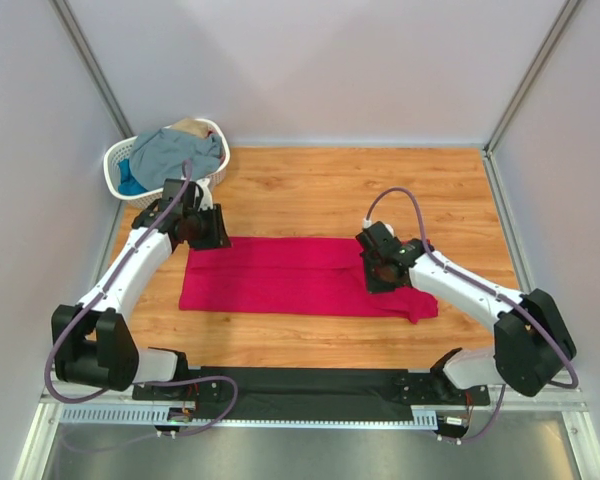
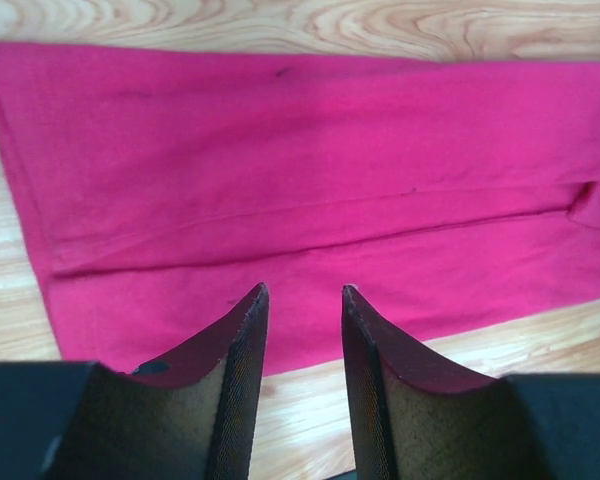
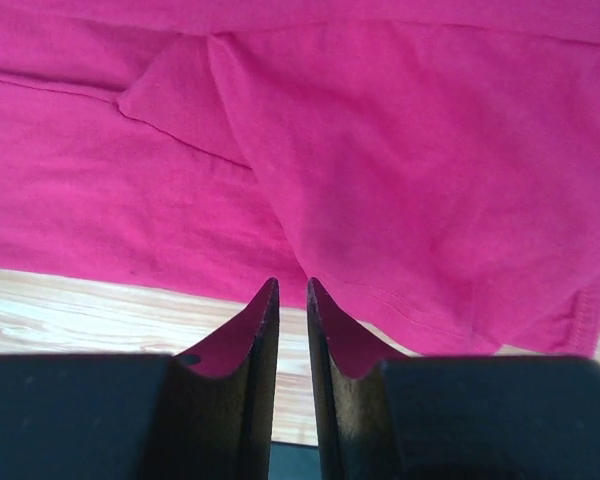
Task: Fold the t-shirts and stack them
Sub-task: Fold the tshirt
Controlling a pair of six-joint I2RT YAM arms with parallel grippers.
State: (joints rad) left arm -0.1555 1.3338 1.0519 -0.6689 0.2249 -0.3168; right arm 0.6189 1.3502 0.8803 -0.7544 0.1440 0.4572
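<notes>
The large crimson-pink t-shirt lies flat on the wooden table as a long folded band, with a sleeve sticking out at its near right end. My left gripper hovers over the shirt's far left corner, its jaws open and empty; the left wrist view shows it over the shirt's edge. My right gripper is over the shirt's right part. In the right wrist view it stands narrowly open and empty at the cloth's hem. The grey-blue t-shirt, bright blue t-shirt and tan t-shirt are heaped in the basket.
The white lattice basket stands at the far left corner against the wall. Walls close the table on the left, back and right. A black strip runs along the near edge between the arm bases.
</notes>
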